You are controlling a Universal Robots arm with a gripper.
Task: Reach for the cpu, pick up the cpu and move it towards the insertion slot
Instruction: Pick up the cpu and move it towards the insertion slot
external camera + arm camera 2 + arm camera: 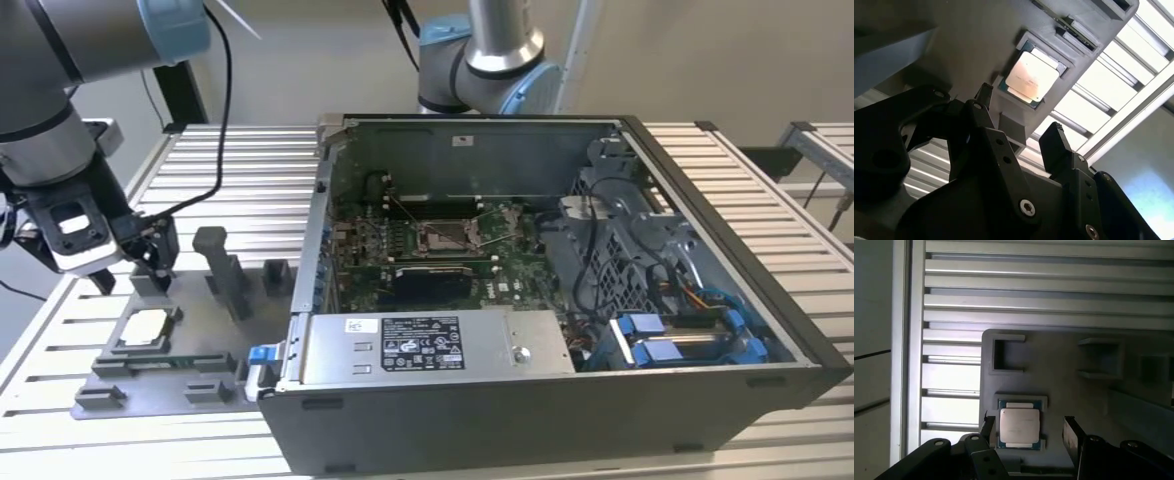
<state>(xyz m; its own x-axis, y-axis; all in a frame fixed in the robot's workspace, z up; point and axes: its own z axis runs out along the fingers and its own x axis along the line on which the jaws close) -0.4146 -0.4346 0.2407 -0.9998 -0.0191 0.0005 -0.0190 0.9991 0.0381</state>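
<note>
Gripper [1029, 431] spread open, empty, held over cpu [1019, 426]; cpu seated in grey fixture plate [1064, 390] near desk [1054, 285] edge; insertion slot [445, 236] well apart.

The cpu [1018, 426] lies flat in a recess of the grey fixture plate [1064, 395] on a ribbed metal table [1054, 305]. The gripper [1029, 427] stands with black fingers [1071, 432] spread, one on each side of the cpu.

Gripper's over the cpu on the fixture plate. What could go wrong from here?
The thin silvery square cpu lies recessed in the grey plastic fixture plate; the open gripper may strike the recess rim instead of the chip's edges. Upright grey fixture blocks stand close by; the gripper might clip one.
</note>
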